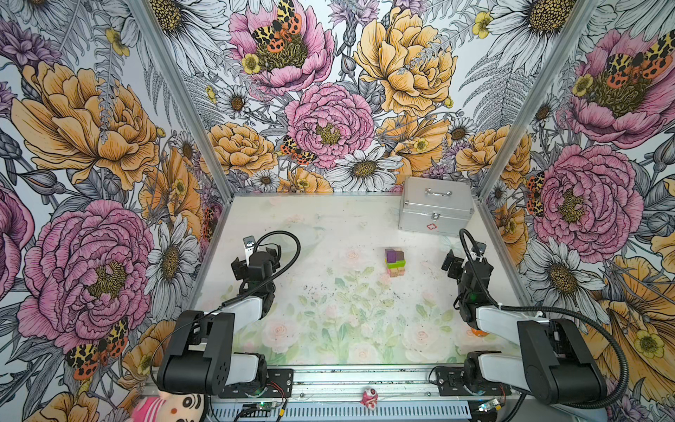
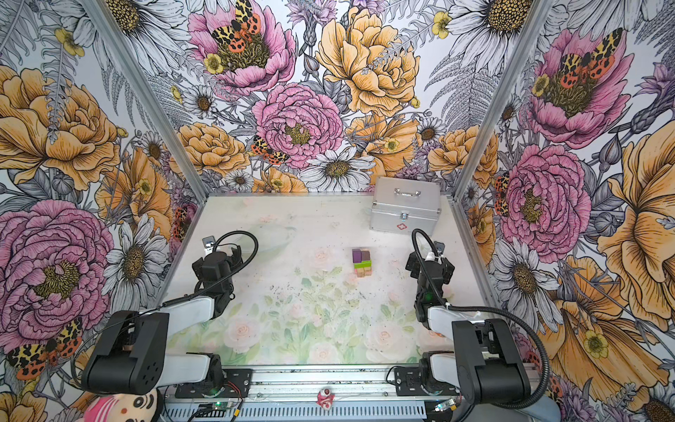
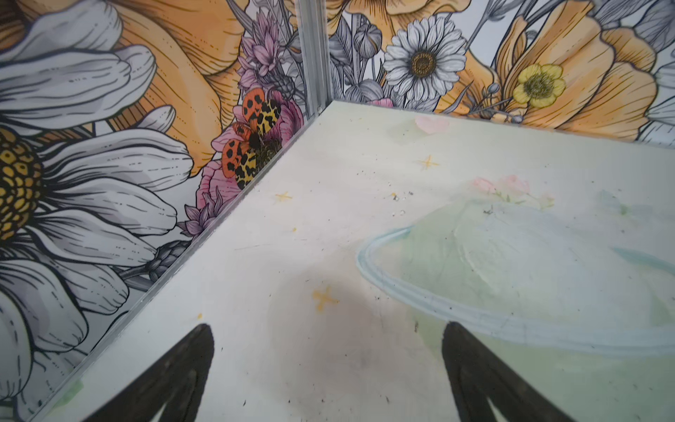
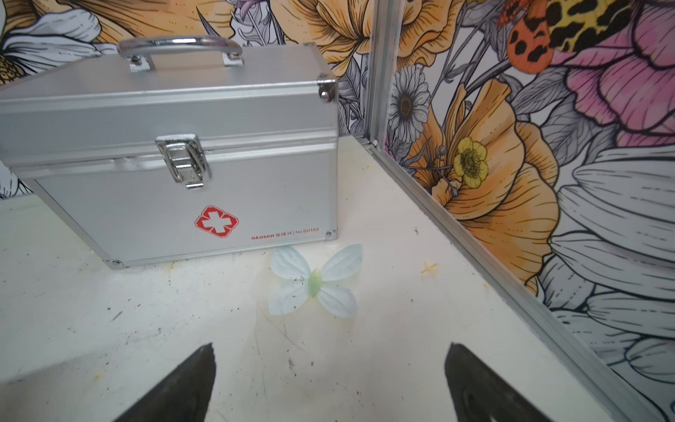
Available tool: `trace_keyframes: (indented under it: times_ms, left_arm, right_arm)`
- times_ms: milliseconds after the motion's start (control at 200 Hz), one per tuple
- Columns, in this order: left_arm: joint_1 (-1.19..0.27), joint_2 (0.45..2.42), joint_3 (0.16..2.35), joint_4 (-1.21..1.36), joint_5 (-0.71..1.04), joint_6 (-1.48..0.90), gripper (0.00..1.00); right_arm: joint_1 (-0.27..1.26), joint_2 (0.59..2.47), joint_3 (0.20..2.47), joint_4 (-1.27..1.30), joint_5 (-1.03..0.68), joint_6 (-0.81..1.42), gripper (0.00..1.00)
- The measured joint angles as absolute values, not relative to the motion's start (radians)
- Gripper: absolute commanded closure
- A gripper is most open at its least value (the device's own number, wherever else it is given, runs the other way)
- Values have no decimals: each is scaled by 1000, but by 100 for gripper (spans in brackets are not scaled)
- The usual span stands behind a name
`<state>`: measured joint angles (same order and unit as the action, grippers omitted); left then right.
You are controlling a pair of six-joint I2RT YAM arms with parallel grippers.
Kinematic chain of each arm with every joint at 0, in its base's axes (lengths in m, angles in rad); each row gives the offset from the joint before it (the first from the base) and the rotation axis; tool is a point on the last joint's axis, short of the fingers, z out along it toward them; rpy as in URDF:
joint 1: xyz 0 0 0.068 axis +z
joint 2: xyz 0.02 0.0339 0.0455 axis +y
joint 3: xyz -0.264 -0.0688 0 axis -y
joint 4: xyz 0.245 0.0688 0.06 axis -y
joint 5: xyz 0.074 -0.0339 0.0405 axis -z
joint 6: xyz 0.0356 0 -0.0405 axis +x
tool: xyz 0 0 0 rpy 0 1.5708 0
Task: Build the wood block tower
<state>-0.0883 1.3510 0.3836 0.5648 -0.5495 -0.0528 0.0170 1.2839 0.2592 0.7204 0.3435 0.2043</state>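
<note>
Arms: left arm (image 1: 241, 308) and right arm (image 1: 500, 321) reach forward from the front rail (image 1: 365, 380), one at each side of the table (image 1: 328, 219). Neither reaches toward the middle.
Silver case (image 4: 182, 153): shut, in the back right corner, directly ahead of the right wrist camera. Not part of the build.
Left gripper (image 3: 327, 329): jaws spread wide and empty over bare table, facing the back left corner.
Right gripper (image 4: 331, 347): jaws likewise wide and empty, facing the case.
Wood block tower (image 1: 395, 262): upright on the table, right of centre, between the two grippers. Nearer the right one, well apart from the left, touched by neither. Absent from both wrist views.
Layers: crossed. Purple brick (image 2: 357, 254) on top beside a darker one, lime-green brick (image 2: 359, 265) below, tan bricks (image 2: 366, 270) toward the base.
Loose bricks: none seen on the table; any under the arms would be hidden.
Progress (judgement): build looks complete or nearly so, with nothing obvious left to place.
</note>
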Motion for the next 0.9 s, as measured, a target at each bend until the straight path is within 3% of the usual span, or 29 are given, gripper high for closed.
trace_keyframes:
  times_ms: [165, 350, 901]
  left_arm:
    - [-72, 1409, 347, 803, -501, -38, 1]
    - [-62, 1522, 344, 892, -396, -15, 1]
    - [-10, 1551, 355, 925, -252, -12, 1]
  right_arm:
    - [-31, 1402, 254, 920, 315, 188, 0]
    - [-51, 1508, 256, 1000, 239, 171, 0]
    - [-44, 1526, 347, 928, 152, 132, 0]
